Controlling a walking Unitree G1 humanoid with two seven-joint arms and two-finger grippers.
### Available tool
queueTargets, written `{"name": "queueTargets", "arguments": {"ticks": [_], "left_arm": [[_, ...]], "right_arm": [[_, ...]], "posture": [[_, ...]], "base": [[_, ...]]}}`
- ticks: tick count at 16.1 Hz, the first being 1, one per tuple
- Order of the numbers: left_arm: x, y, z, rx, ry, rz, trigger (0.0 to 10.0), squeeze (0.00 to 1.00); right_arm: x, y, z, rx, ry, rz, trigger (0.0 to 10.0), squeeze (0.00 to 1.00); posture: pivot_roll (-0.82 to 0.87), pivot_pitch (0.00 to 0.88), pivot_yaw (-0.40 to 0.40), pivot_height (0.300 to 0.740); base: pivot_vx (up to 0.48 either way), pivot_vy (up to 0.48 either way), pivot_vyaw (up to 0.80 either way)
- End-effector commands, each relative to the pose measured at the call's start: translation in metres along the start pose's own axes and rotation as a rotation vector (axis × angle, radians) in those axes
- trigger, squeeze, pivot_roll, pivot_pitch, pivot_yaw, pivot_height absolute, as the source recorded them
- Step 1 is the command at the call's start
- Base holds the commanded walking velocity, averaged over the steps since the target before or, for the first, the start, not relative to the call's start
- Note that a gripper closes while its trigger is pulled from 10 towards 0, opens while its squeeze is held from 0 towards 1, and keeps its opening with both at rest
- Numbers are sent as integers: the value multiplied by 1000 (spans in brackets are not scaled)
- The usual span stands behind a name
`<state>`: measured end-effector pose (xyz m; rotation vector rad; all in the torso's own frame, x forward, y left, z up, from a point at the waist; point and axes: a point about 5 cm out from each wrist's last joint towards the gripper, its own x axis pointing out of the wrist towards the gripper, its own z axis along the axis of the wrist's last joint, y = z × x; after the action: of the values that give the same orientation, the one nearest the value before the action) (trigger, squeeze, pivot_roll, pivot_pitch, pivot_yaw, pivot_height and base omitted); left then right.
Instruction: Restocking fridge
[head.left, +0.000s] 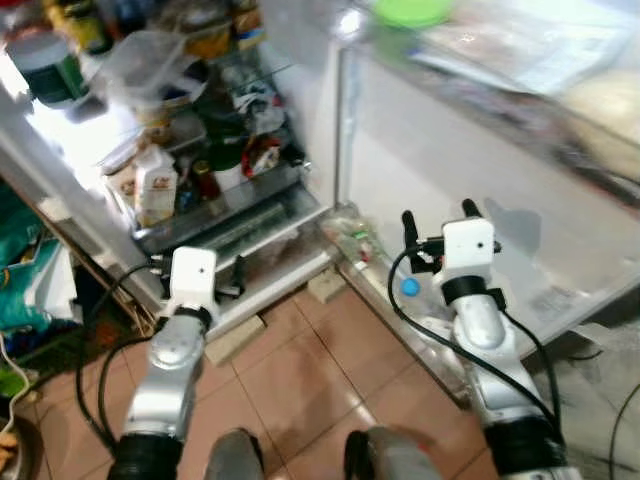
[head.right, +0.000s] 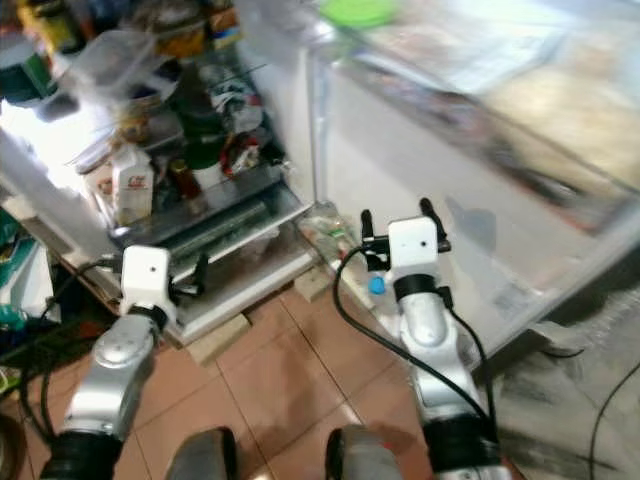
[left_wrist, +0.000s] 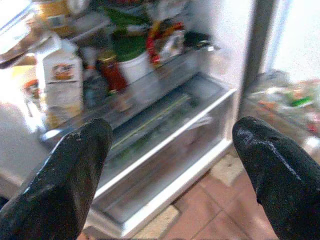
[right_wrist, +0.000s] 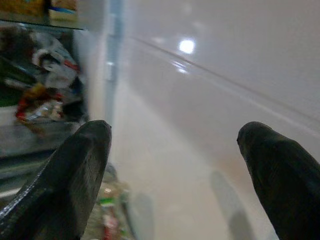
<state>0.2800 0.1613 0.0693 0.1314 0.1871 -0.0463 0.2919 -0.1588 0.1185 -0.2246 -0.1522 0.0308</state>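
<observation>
Fridge (head.left: 300, 215) open w/ stocked shelves, carton (head.left: 155, 185) on lower shelf; left pincer (head.left: 205, 275) wide, empty, near bottom drawer (left_wrist: 165, 145); right pincer (head.left: 437, 222) wide, empty, facing door (head.left: 480, 170) above tile floor (head.left: 320, 380).

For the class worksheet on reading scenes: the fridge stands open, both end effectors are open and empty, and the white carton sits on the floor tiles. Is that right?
Not quite. The carton stands on a fridge shelf, not on the floor, as the left wrist view shows. The rest holds: the left end effector and right end effector are open and empty.
</observation>
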Motion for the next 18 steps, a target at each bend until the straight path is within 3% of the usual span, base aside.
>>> {"name": "queueTargets", "arguments": {"ticks": [1, 5, 10, 12, 16, 18], "left_arm": [[0, 6, -3, 24, 7, 13, 10000, 0], [1, 6, -3, 26, 7, 10, 10000, 0], [2, 5, 0, 2, -16, 17, 10000, 0], [2, 5, 0, 6, -17, 18, 10000, 0], [1, 3, -1, 9, -13, -10, 10000, 0], [1, 3, 0, 33, -21, -20, 10000, 0]], "right_arm": [[0, 3, 4, 6, -10, 4, 10000, 0], [1, 3, 5, 3, -12, 3, 10000, 0], [0, 3, 6, 32, -23, 16, 10000, 0], [-1, 10, 11, 122, -51, 108, 10000, 0], [-4, 10, 11, 181, -43, 212, 10000, 0], [-14, 8, 9, 226, -46, 352, 10000, 0]], "posture": [[23, 102, 52, 740], [23, 100, 55, 740], [21, 100, 56, 740], [18, 103, 58, 740], [14, 107, 61, 740], [13, 107, 62, 740]], "base": [[0, -461, 0], [0, -452, 0], [0, 0, 0], [0, 0, 0], [0, 0, 0], [0, 0, 0]]}}
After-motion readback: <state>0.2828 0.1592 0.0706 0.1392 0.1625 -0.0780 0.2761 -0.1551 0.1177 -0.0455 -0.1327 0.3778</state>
